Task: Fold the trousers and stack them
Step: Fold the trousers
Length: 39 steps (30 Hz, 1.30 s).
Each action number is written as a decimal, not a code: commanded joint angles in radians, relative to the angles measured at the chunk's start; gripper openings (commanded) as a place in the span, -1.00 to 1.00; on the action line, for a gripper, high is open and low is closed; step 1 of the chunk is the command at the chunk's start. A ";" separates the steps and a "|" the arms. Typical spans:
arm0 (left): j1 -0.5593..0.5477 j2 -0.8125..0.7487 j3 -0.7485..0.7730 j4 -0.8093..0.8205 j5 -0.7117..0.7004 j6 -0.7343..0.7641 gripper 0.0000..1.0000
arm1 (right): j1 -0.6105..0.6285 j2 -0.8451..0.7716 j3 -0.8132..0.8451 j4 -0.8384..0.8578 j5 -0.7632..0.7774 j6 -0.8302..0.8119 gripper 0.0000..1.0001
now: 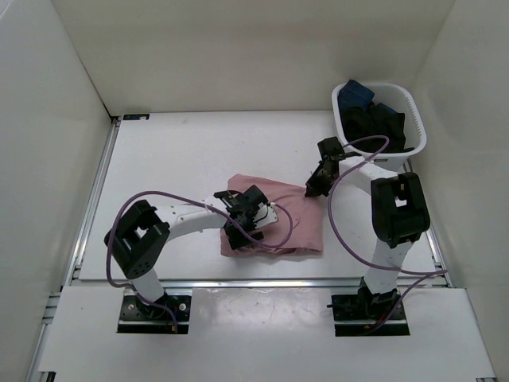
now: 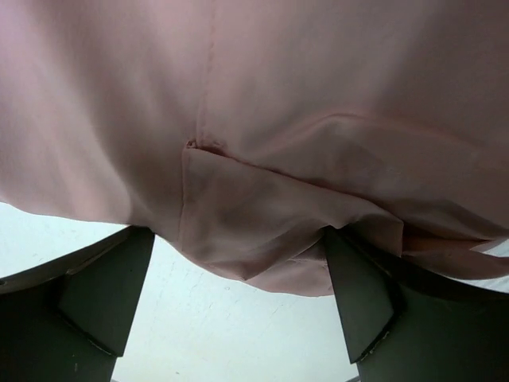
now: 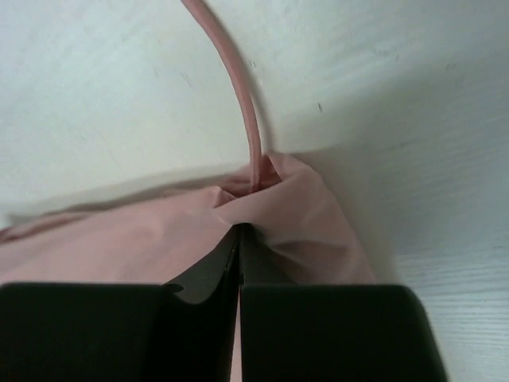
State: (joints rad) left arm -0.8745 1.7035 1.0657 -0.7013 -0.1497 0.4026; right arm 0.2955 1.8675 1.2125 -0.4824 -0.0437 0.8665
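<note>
Right fingers (image 3: pixel 254 306) (tight together) on trousers (image 3: pixel 119 239)

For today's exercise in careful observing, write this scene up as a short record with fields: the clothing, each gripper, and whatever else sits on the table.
trousers: pink, folded into a rough rectangle, lying flat mid-table
drawstring: pink cord trailing from the pinched corner across the table
left gripper: open, fingers either side of the trousers' edge, not clamped
right gripper: shut, pinching a corner of the trousers
basket: white, at the far right corner
dark clothes: piled inside the basket
</note>
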 commanded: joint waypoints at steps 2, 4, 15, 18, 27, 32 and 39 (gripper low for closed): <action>-0.063 -0.019 -0.076 0.043 -0.083 -0.001 1.00 | -0.004 0.009 0.059 0.067 0.099 0.031 -1.00; -0.073 -0.028 -0.090 0.043 -0.102 -0.001 1.00 | -0.013 0.009 0.073 0.067 0.099 0.022 -1.00; -0.060 -0.119 0.104 -0.059 -0.118 -0.025 1.00 | -0.013 -0.181 0.087 0.016 0.117 -0.190 -0.66; -0.020 -0.153 0.207 -0.072 -0.051 -0.073 1.00 | -0.013 -0.289 0.087 -0.050 0.127 -0.282 0.12; 0.218 -0.191 0.571 -0.173 0.038 -0.166 1.00 | -0.148 -0.436 0.274 -0.490 0.084 -0.472 0.99; 0.625 -0.243 0.507 -0.173 0.038 -0.226 1.00 | -0.283 -0.569 0.240 -0.558 0.107 -0.483 0.99; 1.023 -0.300 0.320 -0.240 -0.010 -0.295 1.00 | -0.476 -0.628 0.191 -0.608 0.169 -0.563 0.99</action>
State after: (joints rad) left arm 0.0658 1.4757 1.4540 -0.8566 -0.1570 0.1574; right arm -0.1581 1.2407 1.4113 -1.0344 0.0822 0.3622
